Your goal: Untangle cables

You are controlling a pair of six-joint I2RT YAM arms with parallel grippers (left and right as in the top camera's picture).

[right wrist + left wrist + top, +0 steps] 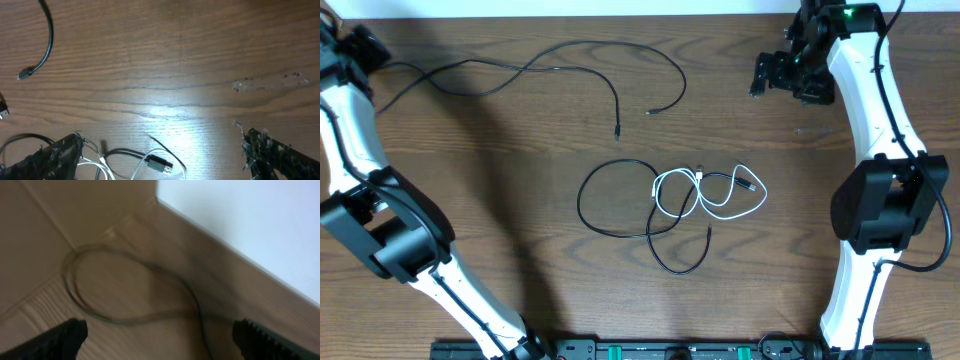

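One long black cable [560,55] lies spread across the back left of the wooden table, with its plug ends near the middle [618,130]. A second black cable [610,195] and the white cable [715,205] lie tangled together at the table's centre. My left gripper [360,45] is at the far left corner, open and empty [160,342], with a blurred loop of black cable [125,317] in front of it. My right gripper [785,75] hovers at the back right, open and empty [162,152]. Below it are the white cable [95,167] and a black plug [160,162].
The table's back edge and a white wall [250,225] are close to the left gripper. Faint scuff marks [265,82] are on the wood near the right gripper. A black rail [620,350] runs along the front edge.
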